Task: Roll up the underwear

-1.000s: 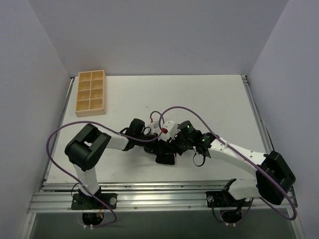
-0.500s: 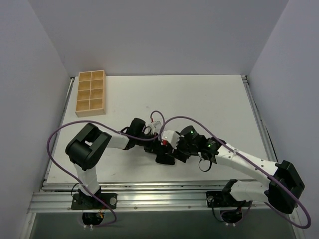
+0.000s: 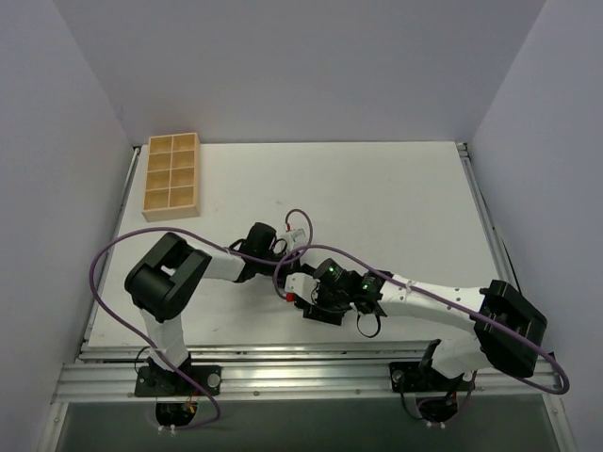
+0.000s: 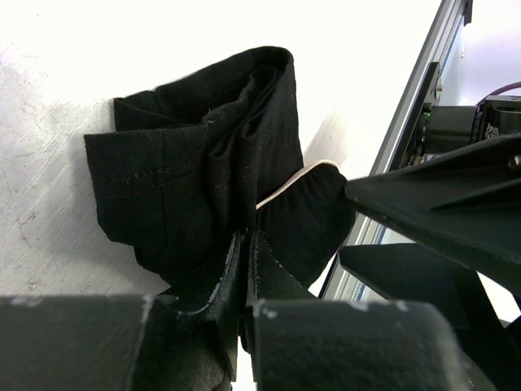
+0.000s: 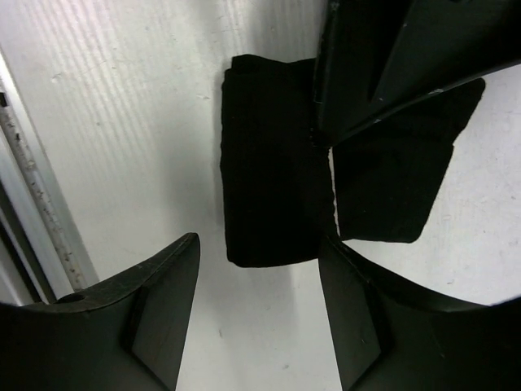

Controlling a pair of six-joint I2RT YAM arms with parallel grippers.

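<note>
underwear [image 4: 195, 179]: it's sitting bunched in a chunky fold on the surface [image 3: 396, 198], lower middle of the top view | left gripper [image 4: 247, 244]: you're pinching a fold of the black fabric, clenched tight | right gripper [image 5: 259, 244]: it's hanging half open, fingers straddling the bundle's edge, gripping nothing

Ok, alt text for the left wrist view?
The left gripper pinches the near edge of the black underwear, bundled in folds on the white table. A tan waistband edge shows, and the open right gripper sits at the right.
</note>
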